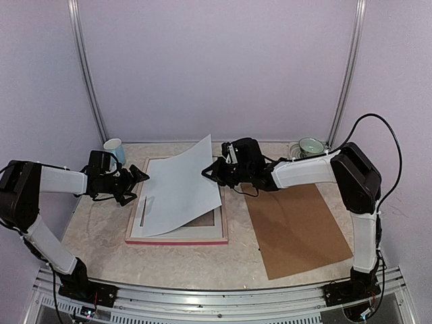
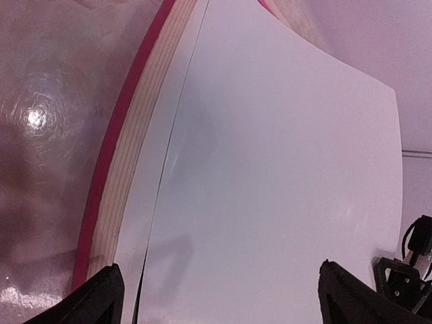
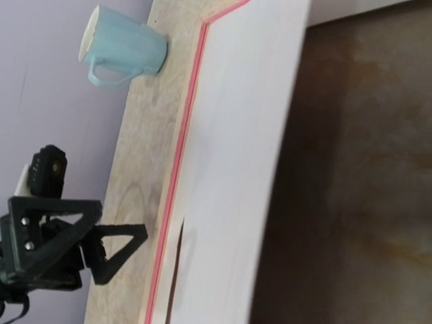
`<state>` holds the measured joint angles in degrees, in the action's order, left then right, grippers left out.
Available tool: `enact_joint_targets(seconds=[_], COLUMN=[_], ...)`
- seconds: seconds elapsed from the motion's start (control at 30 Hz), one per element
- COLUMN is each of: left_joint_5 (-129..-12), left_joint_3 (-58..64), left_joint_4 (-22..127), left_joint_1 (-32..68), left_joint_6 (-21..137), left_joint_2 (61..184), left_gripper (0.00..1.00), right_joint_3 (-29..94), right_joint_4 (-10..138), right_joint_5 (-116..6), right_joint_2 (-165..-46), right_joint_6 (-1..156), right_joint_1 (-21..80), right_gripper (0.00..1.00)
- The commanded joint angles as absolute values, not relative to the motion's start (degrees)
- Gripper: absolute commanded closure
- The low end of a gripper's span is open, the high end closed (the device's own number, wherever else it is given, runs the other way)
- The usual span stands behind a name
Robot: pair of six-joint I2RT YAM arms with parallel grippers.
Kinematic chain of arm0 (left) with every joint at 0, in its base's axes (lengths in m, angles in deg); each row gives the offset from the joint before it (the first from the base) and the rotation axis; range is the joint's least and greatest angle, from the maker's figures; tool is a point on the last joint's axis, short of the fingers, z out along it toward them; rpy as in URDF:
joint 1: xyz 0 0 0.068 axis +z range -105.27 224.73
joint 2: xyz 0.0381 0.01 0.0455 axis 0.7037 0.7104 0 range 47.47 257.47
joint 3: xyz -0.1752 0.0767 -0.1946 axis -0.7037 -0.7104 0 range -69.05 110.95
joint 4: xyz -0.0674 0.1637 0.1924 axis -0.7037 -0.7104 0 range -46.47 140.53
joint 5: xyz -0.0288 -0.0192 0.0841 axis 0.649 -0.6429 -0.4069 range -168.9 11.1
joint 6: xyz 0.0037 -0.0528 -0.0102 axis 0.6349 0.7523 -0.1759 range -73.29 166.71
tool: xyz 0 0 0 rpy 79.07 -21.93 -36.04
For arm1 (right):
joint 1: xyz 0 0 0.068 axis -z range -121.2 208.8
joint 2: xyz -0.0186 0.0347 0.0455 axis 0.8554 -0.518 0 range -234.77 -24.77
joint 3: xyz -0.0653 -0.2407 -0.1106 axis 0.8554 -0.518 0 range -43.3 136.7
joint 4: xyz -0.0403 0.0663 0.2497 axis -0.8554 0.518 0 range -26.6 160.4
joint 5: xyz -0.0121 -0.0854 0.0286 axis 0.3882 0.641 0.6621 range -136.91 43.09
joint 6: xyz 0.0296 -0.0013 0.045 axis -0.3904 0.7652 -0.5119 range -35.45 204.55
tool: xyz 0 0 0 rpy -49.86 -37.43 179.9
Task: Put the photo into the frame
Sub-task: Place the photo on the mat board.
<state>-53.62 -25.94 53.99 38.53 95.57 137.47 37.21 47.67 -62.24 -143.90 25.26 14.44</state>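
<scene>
Right gripper (image 1: 212, 172): jaws nearly closed at the right edge of the large rectangular paper print (image 1: 179, 185), apparently pinching it, though the sheet partly hides the fingertips. The print hangs tilted over the large pink-railed frame (image 1: 175, 241), white back up. Its right side is raised and its lower left part rests on the frame, which lies flat, pale wood side up. Left gripper (image 1: 137, 187): jaws spread wide, empty, just beside the frame's left rail. Plain brown backing board (image 1: 297, 226) lies flat, right of the frame. Light blue mug (image 1: 115, 150) stands far left; pale green cup (image 1: 310, 146) far right.
</scene>
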Motion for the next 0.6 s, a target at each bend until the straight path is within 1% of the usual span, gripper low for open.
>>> enact_joint_targets(seconds=[0.0,0.4,0.57], left_joint_5=[-52.8,-52.75,-52.66], left_joint_3=[-26.6,-26.69,-26.68], left_joint_4=[55.54,55.6,55.63], left_joint_1=[38.4,38.4,38.4], left_joint_6=[95.58,95.66,95.59], left_joint_2=[137.63,137.47,137.48], left_gripper=[0.01,0.01,0.01], right_joint_3=[37.38,35.94,36.28], right_joint_4=[44.91,38.11,38.47], right_joint_5=[-60.73,-61.51,-60.91], right_joint_2=[-142.86,-143.66,-143.81], right_joint_6=[24.24,20.98,21.36], right_joint_1=[14.38,14.33,14.11], right_gripper=[0.89,0.89,0.89])
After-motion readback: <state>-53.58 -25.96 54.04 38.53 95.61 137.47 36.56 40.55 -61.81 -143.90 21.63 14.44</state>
